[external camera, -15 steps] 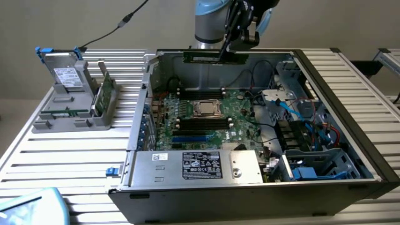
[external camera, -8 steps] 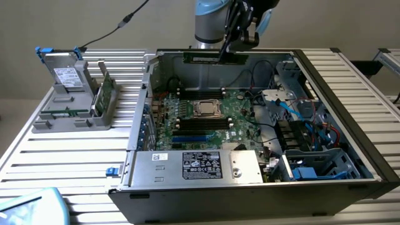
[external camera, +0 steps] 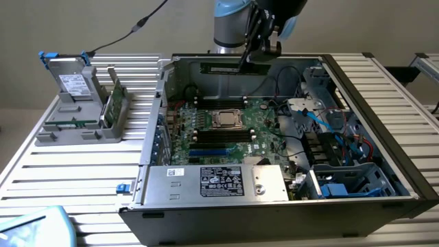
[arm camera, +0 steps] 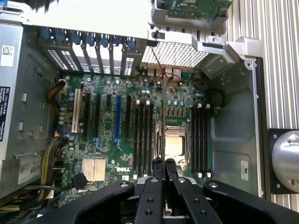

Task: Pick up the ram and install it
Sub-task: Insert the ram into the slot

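Slatted table point(external camera: 69, 170), open case point(external camera: 274, 221): gripper point(external camera: 245, 64) clamped on ram point(external camera: 219, 67) above CPU point(external camera: 223, 119). Ram is best held level, parallel to slots point(external camera: 221, 135) beside CPU.

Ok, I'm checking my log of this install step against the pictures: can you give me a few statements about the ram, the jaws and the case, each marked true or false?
1. The jaws are shut on the ram. True.
2. The ram is seated in a motherboard slot. False: it is held above the open case, near its far wall.
3. The grey drive stands in a holder outside the case, at the exterior view's left. True.
4. A side panel closes the case. False: it is open, with the motherboard in plain sight.
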Motion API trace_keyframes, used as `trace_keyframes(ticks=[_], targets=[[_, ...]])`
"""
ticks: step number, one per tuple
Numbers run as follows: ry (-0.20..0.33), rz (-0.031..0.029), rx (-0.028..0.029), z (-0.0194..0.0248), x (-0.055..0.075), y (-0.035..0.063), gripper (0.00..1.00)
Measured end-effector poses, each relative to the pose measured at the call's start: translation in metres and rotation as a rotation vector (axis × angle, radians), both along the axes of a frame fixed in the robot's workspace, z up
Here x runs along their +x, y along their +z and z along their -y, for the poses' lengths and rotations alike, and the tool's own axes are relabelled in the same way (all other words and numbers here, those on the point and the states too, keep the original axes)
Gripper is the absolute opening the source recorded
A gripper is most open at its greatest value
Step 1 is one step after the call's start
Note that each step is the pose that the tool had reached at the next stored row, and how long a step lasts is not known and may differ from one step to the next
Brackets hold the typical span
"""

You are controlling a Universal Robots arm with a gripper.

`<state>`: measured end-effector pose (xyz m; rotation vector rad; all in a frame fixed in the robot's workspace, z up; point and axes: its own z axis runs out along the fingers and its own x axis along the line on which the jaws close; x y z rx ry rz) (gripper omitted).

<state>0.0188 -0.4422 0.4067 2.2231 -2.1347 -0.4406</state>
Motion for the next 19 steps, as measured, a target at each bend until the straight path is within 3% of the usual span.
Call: trace_keyframes(ticks=[4, 7, 14, 16, 19], targets=[[0.000, 0.0000, -0.0085, -0.0004, -0.001, -0.0060, 0.13], [0.000, 0.0002, -0.0180, -0.0013, -0.002, -0.0096, 0.13], [0.000, 0.0024, -0.0575, -0.0046, -0.004, -0.0152, 0.13], [0.000, 0.0033, -0.0657, -0.0057, -0.004, -0.0170, 0.13], [0.000, 0.0052, -0.0726, -0.0067, -0.004, -0.0202, 0.13]])
